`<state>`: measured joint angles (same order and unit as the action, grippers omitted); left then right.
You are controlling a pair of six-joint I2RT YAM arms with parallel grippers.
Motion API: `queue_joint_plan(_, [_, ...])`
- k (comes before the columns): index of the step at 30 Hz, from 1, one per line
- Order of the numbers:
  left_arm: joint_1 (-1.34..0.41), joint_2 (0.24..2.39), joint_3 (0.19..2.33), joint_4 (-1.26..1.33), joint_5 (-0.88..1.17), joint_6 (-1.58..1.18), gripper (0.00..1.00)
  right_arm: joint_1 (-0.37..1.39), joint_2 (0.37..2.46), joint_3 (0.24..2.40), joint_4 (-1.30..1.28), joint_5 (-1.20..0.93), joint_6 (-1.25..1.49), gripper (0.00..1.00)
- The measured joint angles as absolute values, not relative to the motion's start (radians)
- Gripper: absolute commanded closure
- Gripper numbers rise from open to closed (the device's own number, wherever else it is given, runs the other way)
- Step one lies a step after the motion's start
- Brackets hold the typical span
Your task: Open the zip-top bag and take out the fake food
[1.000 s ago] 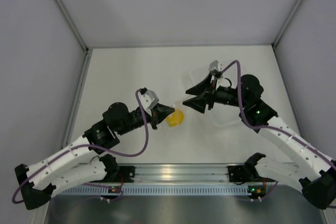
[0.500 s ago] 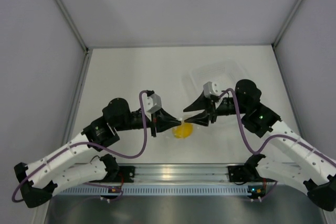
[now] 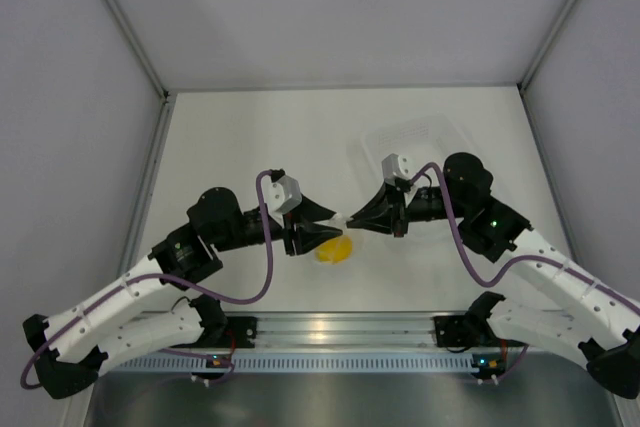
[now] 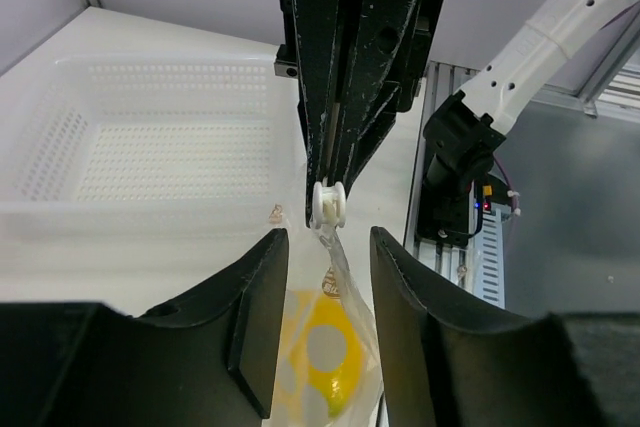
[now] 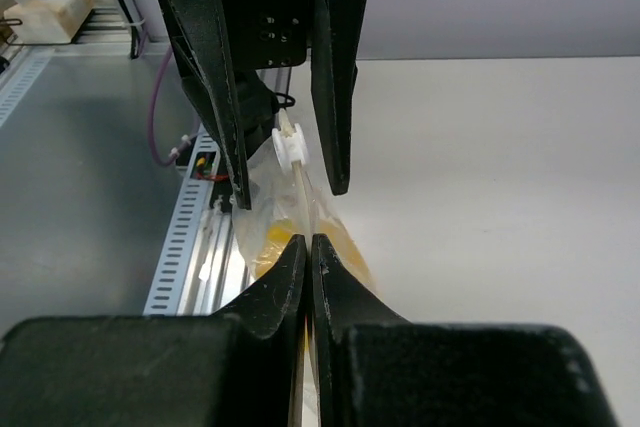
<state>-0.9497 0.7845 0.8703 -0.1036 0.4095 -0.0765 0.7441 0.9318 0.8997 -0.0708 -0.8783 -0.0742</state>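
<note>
Zip-top bag [image 4: 340,279] hangs between both tools: we find the right tool [image 5: 306,247] clenched on its top edge, the left tool [image 4: 327,237] released, straddling it. Fake food [image 3: 333,250] inside, 6 o'clock of them. Perforated tray [image 3: 425,137] at 1 o'clock.

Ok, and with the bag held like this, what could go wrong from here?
The right gripper is shut on only a thin edge of the zip-top bag, with the fake food inside it lower down; a pull could slip the film free. The left gripper is open, straddling the white slider; closing slightly off target could pinch film instead. The two grippers are very close together and might bump.
</note>
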Motion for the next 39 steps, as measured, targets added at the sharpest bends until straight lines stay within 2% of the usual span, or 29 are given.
queue_joint_plan(1, [-0.950,0.784,0.871,-0.104,0.400,-0.073,0.55,0.746,0.932,0.900,-0.071,-0.872,-0.067,1.00])
queue_joint_plan(3, [-0.950,0.787,0.871,-0.104,0.385,-0.070,0.63,0.749,0.932,0.900,-0.072,-0.858,-0.059,1.00])
queue_joint_plan(4, [-0.950,0.789,0.871,-0.104,0.379,-0.068,0.75,0.750,0.932,0.900,-0.073,-0.852,-0.057,1.00])
queue_joint_plan(5, [-0.950,0.792,0.871,-0.104,0.373,-0.067,0.81,0.751,0.932,0.900,-0.073,-0.848,-0.055,1.00])
queue_joint_plan(10, [-0.950,0.794,0.871,-0.104,0.360,-0.052,0.87,0.751,0.932,0.900,-0.075,-0.820,-0.048,1.00])
queue_joint_plan(11, [-0.950,0.794,0.871,-0.104,0.357,-0.052,0.97,0.751,0.932,0.900,-0.075,-0.817,-0.047,1.00])
queue_joint_plan(12, [-0.950,0.794,0.871,-0.104,0.356,-0.054,1.00,0.751,0.932,0.900,-0.075,-0.816,-0.047,1.00])
queue_joint_plan(14, [-0.950,0.793,0.871,-0.103,0.353,-0.051,1.00,0.751,0.932,0.900,-0.075,-0.816,-0.043,1.00])
queue_joint_plan(17, [-0.950,0.792,0.871,-0.103,0.359,-0.050,1.00,0.751,0.932,0.900,-0.074,-0.819,-0.032,0.82])
queue_joint_plan(20, [-0.950,0.793,0.871,-0.103,0.383,-0.049,1.00,0.751,0.929,0.900,-0.073,-0.826,-0.021,0.75])
queue_joint_plan(26, [-0.950,0.795,0.871,-0.102,0.418,-0.046,1.00,0.751,0.923,0.940,-0.067,-0.865,0.016,0.70])
queue_joint_plan(39, [-0.950,0.811,0.871,-0.099,0.452,-0.041,1.00,0.759,0.979,1.012,-0.001,-0.908,0.133,0.71])
